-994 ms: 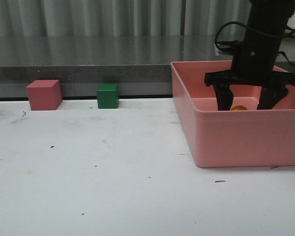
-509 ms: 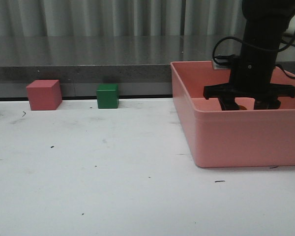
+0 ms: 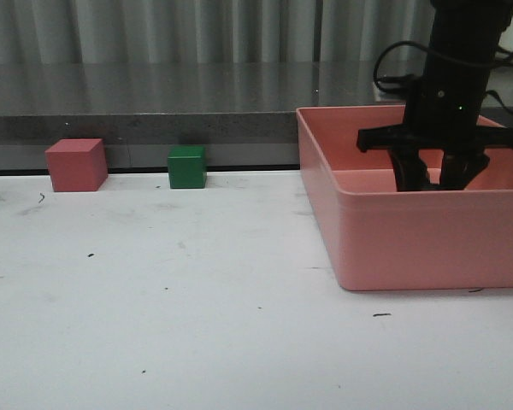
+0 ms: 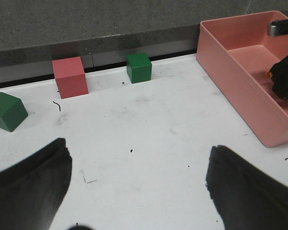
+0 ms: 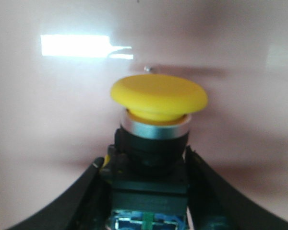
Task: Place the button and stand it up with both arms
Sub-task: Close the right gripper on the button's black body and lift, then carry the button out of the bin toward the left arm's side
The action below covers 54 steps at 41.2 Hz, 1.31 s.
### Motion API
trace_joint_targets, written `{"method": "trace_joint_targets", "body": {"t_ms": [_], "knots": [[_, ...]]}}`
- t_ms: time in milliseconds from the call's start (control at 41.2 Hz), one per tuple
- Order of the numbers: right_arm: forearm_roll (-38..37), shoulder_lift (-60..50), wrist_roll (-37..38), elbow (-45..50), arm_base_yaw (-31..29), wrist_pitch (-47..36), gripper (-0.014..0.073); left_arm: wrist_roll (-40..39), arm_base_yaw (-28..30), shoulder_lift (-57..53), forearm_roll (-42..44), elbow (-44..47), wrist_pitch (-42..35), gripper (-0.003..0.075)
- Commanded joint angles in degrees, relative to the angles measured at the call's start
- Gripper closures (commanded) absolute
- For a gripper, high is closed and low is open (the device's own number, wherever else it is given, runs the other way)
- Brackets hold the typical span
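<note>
White tabletop [image 3: 197,325] bears a pink bin [image 3: 410,239]. Inside, right gripper [image 5: 149,191] clamps the push-button [image 5: 156,120]; left gripper [image 4: 139,191] gapes wide, empty. Placing and standing remain.

We see white table [image 3: 154,325] with small dark marks filling lower frame. Behind it grey counter ledge [image 3: 137,115] crosses middle. Pale pleated curtain [image 3: 154,30] hangs along top.
</note>
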Motion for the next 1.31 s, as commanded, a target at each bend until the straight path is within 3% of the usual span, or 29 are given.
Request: {"method": "trace_joint_targets", "body": {"t_ms": [0, 194, 412, 558, 922, 1285], "knots": [[0.1, -7.2, -0.1, -1.8, 0.8, 1.3, 0.0365, -0.2, -0.6, 0.3, -0.5, -1.5, -4.3, 0.0157], [1.5, -13.3, -0.1, -1.8, 4.9, 2.2, 0.0365, -0.2, -0.6, 0.3, -0.5, -1.5, -4.3, 0.0157], [3.0, -17.2, 0.0, -1.8, 15.5, 2.1, 0.0365, -0.2, -0.6, 0.3, -0.5, -1.5, -4.3, 0.0157], [3.0, -15.9, 4.7, -2.1, 22.6, 1.1, 0.0365, -0.2, -0.6, 0.3, -0.5, -1.5, -4.3, 0.0157], [1.9, 0.8, 13.3, -19.6, 32.6, 6.9, 0.0365, -0.2, -0.6, 0.3, -0.5, -1.5, -4.3, 0.0157], [0.0, 16.9, 23.4, -38.7, 33.5, 13.6, 0.0364, -0.2, -0.6, 0.3, -0.5, -1.5, -4.3, 0.0157]]}}
